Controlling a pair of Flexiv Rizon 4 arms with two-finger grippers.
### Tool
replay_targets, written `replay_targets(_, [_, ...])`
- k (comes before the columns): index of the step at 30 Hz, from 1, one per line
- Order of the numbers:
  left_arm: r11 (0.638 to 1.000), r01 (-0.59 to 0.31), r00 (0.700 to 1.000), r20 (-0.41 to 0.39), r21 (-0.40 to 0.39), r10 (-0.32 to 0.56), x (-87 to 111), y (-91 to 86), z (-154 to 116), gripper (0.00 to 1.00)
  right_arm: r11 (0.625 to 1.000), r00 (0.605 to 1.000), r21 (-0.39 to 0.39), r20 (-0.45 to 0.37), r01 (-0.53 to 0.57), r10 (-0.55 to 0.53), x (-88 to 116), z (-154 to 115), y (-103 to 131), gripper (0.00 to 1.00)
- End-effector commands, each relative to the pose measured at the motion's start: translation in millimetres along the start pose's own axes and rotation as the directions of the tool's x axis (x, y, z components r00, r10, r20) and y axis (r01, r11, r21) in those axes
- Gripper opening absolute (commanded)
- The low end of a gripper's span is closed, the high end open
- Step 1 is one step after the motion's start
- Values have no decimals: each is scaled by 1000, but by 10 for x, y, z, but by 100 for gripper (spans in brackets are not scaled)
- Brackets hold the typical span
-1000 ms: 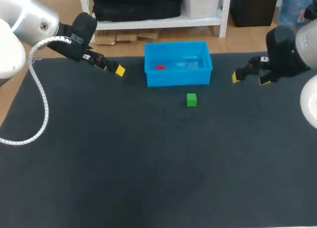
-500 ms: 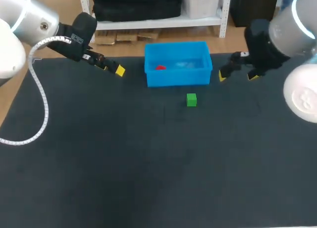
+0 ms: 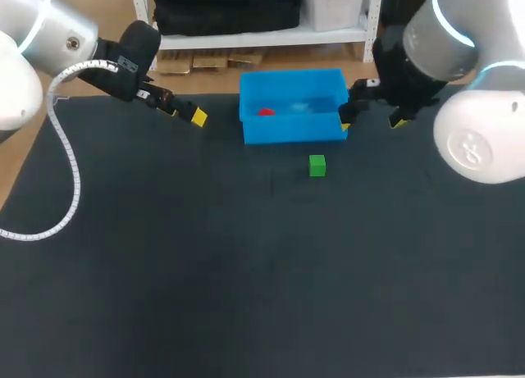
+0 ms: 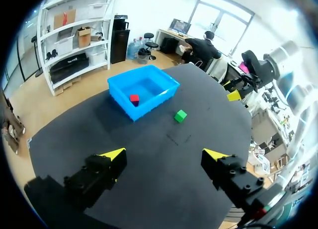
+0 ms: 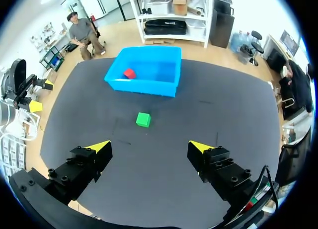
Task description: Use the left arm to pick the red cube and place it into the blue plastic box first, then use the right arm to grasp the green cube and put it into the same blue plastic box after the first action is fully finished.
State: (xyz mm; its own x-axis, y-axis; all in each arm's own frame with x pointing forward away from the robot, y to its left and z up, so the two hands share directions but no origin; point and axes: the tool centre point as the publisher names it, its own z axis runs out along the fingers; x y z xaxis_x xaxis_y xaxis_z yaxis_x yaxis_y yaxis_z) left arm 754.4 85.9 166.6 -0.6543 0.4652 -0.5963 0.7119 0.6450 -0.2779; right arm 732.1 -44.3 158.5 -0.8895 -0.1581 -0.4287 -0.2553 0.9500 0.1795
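1. Table [image 3: 246,296]: dark mat. The box sits close to the far edge, and a broad stretch of mat runs from the cubes' row to the near edge and out to both side edges.
2. My right arm [image 3: 459,66] comes in from the far right corner, its bulk over the table's far right part. My left arm [image 3: 57,34] comes in from the far left corner and stays near the far edge.
3. Blue plastic box [image 3: 295,130]: upright, at the middle of the far edge, with a strip of mat on each side of it.
4. My right gripper [image 3: 371,122]: jaws spread wide, nothing between them. The nearer yellow tip is just beside the box's right wall. From the wrist, mat shows between the fingers.
5. My left gripper [image 3: 185,114]: jaws apart, holding nothing, left of the box and apart from it.
6. Green cube [image 3: 317,166]: on the mat just in front of the box's right half, not touching it, ahead of my right gripper.
7. Red cube [image 3: 266,111]: inside the box, in its left part.
8. Change: my right arm has swung in from the right edge. Its gripper was well right of the box and is now beside it. Left arm, box and both cubes have not moved.
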Motion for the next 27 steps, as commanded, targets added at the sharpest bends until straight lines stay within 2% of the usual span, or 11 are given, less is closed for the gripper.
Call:
replay_targets(1, [1000, -2, 1000, 5, 2, 2, 14, 3, -2, 100, 1000, 1000, 22, -24, -5, 5, -79, 55, 87, 100])
replay_targets(13, [1000, -2, 1000, 5, 2, 2, 14, 3, -2, 100, 998, 994, 70, -111, 3, 5, -156, 137, 220, 100])
replay_targets(22, [1000, -2, 1000, 5, 2, 2, 14, 3, -2, 100, 993, 985, 113, -167, -26, 45, -213, 197, 278, 100])
replay_targets(27, [1000, -2, 1000, 5, 2, 2, 14, 3, -2, 100, 992, 979, 113, -191, -51, 72, -238, 232, 299, 100])
